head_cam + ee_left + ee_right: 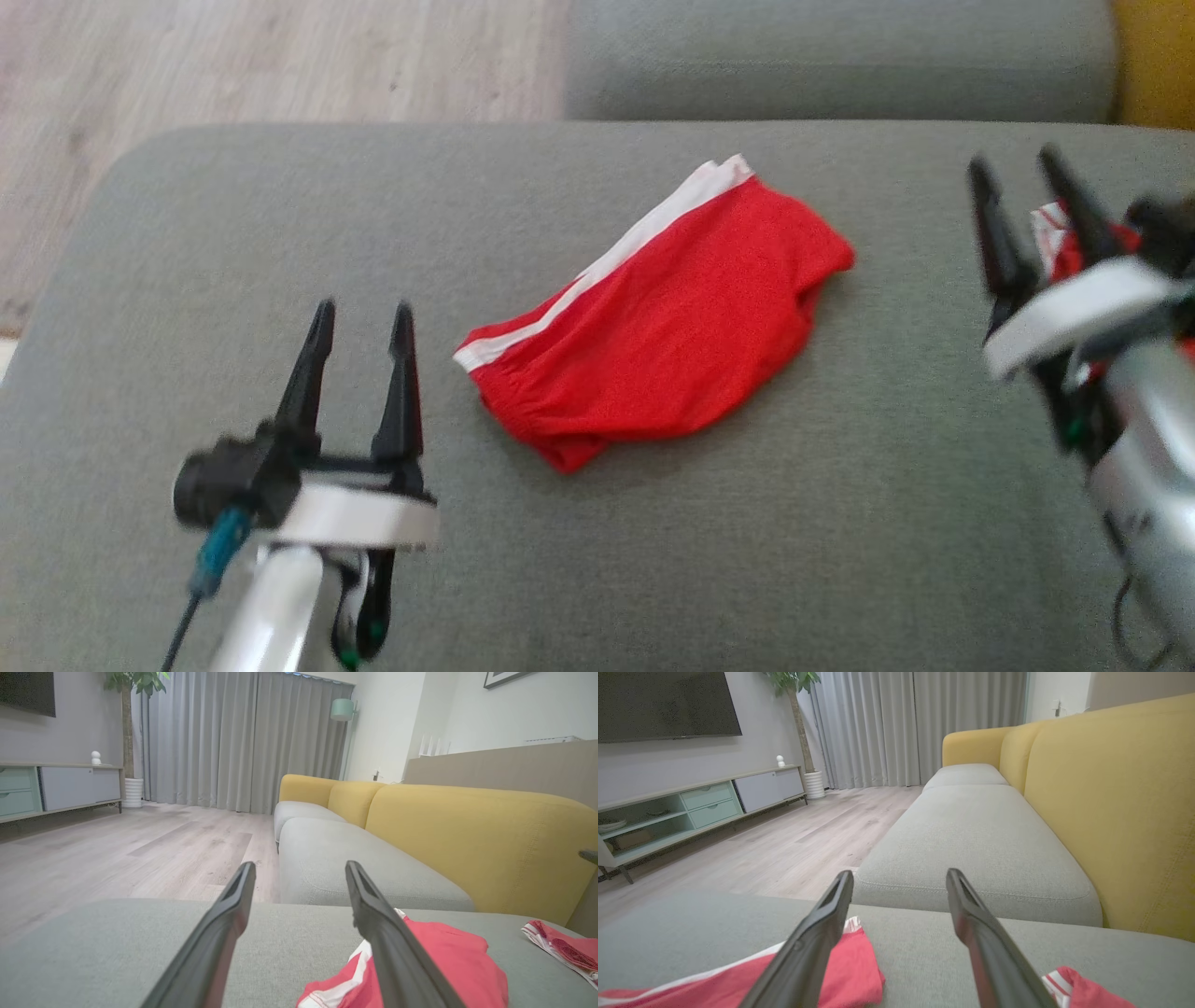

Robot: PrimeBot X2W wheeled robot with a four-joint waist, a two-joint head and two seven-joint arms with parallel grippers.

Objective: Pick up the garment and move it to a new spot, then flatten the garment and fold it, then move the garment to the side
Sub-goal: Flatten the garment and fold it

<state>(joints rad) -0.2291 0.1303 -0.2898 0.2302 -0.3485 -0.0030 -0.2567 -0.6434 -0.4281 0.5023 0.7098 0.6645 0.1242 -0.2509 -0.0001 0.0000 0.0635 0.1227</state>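
Note:
The garment, red shorts with a white side stripe, lies loosely rumpled at the middle of the grey sofa cushion. My left gripper is open just left of it, nothing between its fingers. In the left wrist view the garment sits to the right of the open left gripper. My right gripper, blurred, is open over the cushion's right side, apart from the garment. The right wrist view has the garment at the lower left of the open right gripper.
A second red and white cloth lies beside my right gripper, also seen as a cloth by the yellow backrest. Another grey cushion lies beyond. Wooden floor borders the cushion's far left edge.

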